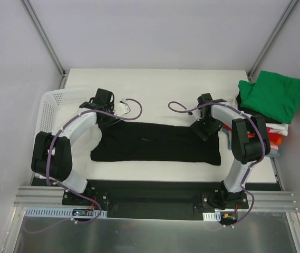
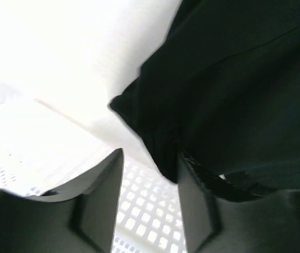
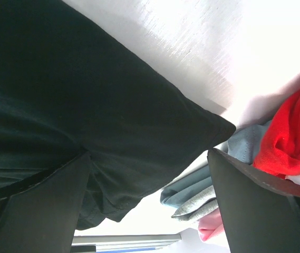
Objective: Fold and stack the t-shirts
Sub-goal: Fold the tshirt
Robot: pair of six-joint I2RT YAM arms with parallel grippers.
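- Black t-shirt (image 1: 157, 143) lies flat as a long strip across the centre of the table (image 1: 160, 87).
- Left gripper (image 1: 109, 115) at the shirt's 10 o'clock corner, jaws narrowly parted, cloth edge against one finger.
- Right gripper (image 1: 201, 128) at the 2 o'clock corner, jaws wide, cloth in the gap.
- Green t-shirt (image 1: 273, 95) folded at the table's 3 o'clock edge; mesh basket (image 1: 49, 105) at 9 o'clock.

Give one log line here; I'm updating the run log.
black t-shirt: spread on table | left gripper: open, at far-left corner | right gripper: open, at far-right corner | green t-shirt: atop pile
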